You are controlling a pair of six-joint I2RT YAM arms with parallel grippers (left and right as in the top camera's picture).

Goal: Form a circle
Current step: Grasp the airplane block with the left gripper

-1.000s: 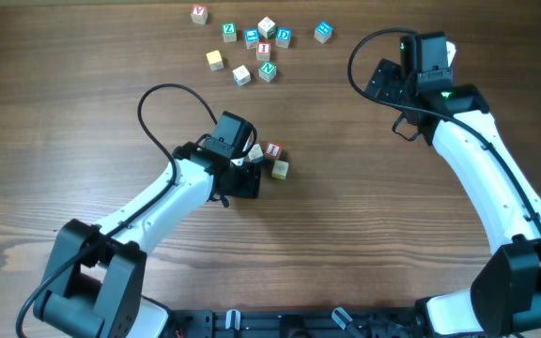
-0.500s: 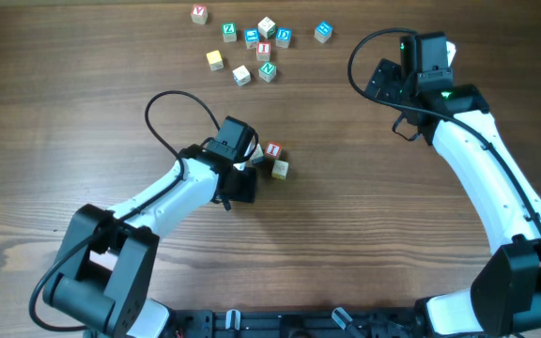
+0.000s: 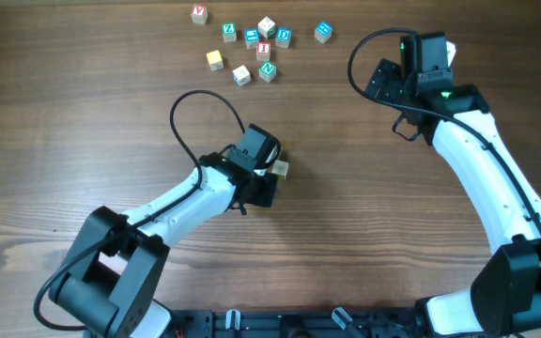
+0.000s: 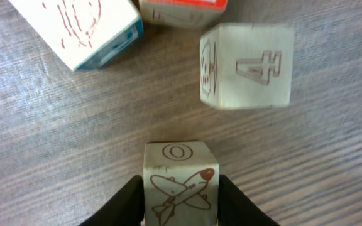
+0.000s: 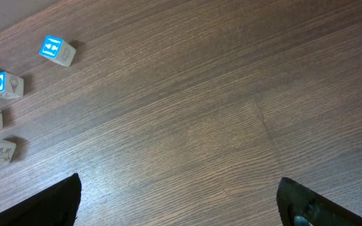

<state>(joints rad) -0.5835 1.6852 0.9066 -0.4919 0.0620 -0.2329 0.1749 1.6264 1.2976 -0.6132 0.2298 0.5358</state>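
Sitting near the middle of the wooden table (image 3: 83, 113), the circle (image 3: 279, 169) is a tight cluster of small cubes, mostly hidden beneath the left gripper (image 3: 263, 171) in the overhead view. From the left wrist, that gripper's fingers (image 4: 234, 204) press both sides of the airplane cube (image 4: 181, 185), clamping it. Just beyond, not touching it, lie the "4" cube (image 4: 247, 66), a red-topped cube (image 4: 182, 7) and a blue-sided cube (image 4: 83, 28). Loose lettered cubes (image 3: 252, 42) lie well apart by the far edge. The right gripper (image 5: 178, 207) hangs with jaws wide, holding nothing; a blue "D" cube (image 5: 2, 83) sits at the left edge of its wrist view.
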